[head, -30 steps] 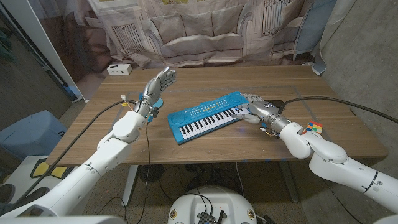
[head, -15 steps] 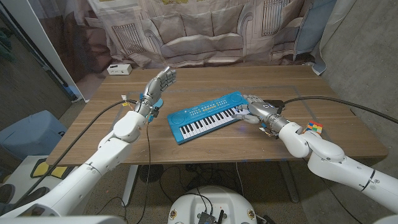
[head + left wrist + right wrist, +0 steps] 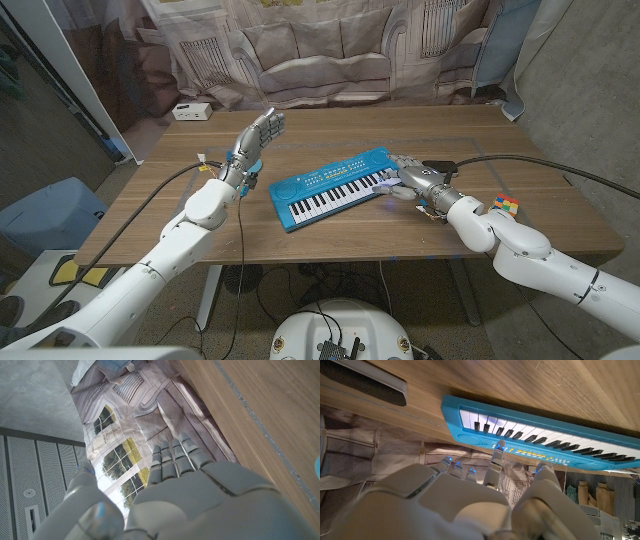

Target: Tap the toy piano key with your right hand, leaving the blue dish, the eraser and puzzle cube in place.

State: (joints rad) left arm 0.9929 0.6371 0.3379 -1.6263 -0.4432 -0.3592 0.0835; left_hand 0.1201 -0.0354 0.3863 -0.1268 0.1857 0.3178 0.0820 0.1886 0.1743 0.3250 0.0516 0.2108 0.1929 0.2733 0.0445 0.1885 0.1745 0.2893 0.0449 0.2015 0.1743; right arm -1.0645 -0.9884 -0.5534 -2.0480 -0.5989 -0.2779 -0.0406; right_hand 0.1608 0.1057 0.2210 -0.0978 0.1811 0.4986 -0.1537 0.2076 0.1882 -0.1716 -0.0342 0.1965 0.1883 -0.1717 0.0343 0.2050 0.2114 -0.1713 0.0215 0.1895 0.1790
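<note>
Head view: toy piano (image 3: 333, 186) lies slanted mid-table (image 3: 300, 240). Right hand (image 3: 412, 177) sits at its right end, fingers spread, holding nothing, fingertips near the keys. Left hand (image 3: 254, 137) stands raised left of the piano, fingers side by side and slightly bent, empty. Puzzle cube (image 3: 506, 205) near the right edge; white box (image 3: 190, 111) at the far left corner.

Left wrist view: left hand (image 3: 185, 495) open against the curtain (image 3: 125, 435).

Right wrist view: right hand (image 3: 470, 505) with one fingertip (image 3: 498, 448) held above the piano (image 3: 545, 435).

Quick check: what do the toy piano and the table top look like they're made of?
Toy piano: likely moulded plastic, blue case with a soft sheen, white and black keys. Table: wood or wood-look laminate, matte brown with long grain lines; the pictures can't tell which.
</note>
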